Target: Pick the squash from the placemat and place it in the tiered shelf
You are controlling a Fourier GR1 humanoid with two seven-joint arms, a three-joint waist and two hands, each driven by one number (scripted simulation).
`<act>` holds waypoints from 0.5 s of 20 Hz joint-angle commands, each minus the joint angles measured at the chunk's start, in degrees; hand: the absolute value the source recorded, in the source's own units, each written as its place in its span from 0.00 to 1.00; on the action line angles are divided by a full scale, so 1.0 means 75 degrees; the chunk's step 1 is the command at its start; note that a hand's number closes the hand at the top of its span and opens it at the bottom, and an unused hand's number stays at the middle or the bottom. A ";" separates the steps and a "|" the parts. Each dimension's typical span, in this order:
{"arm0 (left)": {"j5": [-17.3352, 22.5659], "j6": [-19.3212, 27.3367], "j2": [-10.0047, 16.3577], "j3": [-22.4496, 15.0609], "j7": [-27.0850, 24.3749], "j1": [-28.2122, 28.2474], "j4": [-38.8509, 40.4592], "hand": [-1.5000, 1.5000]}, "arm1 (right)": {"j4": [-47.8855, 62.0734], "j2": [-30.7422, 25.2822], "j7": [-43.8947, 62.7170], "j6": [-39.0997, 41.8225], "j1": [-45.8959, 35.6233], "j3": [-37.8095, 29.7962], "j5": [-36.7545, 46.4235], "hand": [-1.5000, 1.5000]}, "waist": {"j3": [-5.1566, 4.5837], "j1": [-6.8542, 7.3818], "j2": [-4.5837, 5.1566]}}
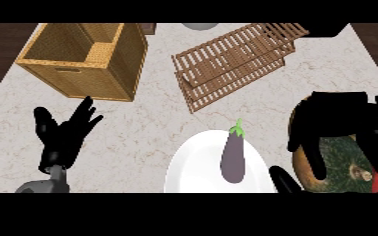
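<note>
Squash (344,166), dark green with pale mottling and a tan stem stub, sits on a brown placemat (300,161) at the lower right of the marble counter (148,122), as seen from the head view. The robot's right hand (334,114) hangs directly over it, fingers (318,156) spread and mostly straight down across the squash's left side, thumb apart near the lower edge. Whether they touch the rind cannot be told.

A white plate (193,166) at bottom centre holds a purple eggplant (233,156), its green cap pointing away from the robot. A wicker basket (80,78) stands at upper left. The slatted wooden tiered shelf (236,62) lies at an angle at upper centre, well apart from the squash.

The hand covers the squash's top, and the frame cuts off its right and lower parts. A grey round object (199,26) is cropped at the top edge.

The left hand (66,132) rests open at lower left, fingers up, holding nothing.
</note>
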 commanded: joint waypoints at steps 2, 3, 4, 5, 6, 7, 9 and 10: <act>-0.0147 0.0045 -0.0123 -0.0026 -0.0112 -0.0125 0.0644 0.50 | 0.0951 -0.0226 0.1681 0.0051 -0.2428 -0.1173 -0.1045 1.00 | -0.0037 0.0012 0.0045; -0.0041 -0.0113 -0.0023 -0.0102 0.0169 0.0178 0.0139 0.50 | 0.1499 -0.0350 0.1498 -0.0216 -0.2784 -0.1562 -0.1066 1.00 | -0.0025 0.0106 0.0044; -0.0140 0.0016 -0.0123 -0.0085 -0.0051 0.0064 0.0366 0.50 | 0.1322 -0.0468 0.2230 0.0090 -0.3097 -0.1760 -0.1756 1.00 | -0.0032 -0.0016 0.0007; -0.0214 -0.0032 -0.0120 -0.0053 -0.0311 -0.0096 0.0705 0.50 | 0.1692 -0.0751 0.2266 0.0061 -0.3512 -0.1875 -0.1823 1.00 | -0.0031 -0.0021 0.0031; -0.0090 -0.0164 -0.0020 0.0035 -0.0217 0.0000 0.0721 0.50 | 0.2238 -0.1061 0.1849 -0.0118 -0.3865 -0.2337 -0.1894 1.00 | -0.0027 0.0027 0.0049; -0.0185 0.0006 -0.0162 -0.0135 0.0033 0.0044 0.0418 0.50 | 0.2381 -0.0963 0.2250 -0.0401 -0.4163 -0.2093 -0.1713 1.00 | -0.0024 0.0055 0.0034; -0.0079 -0.0158 0.0002 -0.0089 0.0152 0.0279 -0.0080 0.50 | 0.3139 -0.1288 0.2075 -0.0512 -0.4696 -0.2043 -0.1519 1.00 | -0.0019 0.0142 0.0038; -0.0190 -0.0057 -0.0051 -0.0031 -0.0047 -0.0068 0.0397 0.50 | 0.3370 -0.1438 0.2376 -0.0457 -0.5073 -0.2297 -0.1942 1.00 | -0.0023 0.0059 0.0038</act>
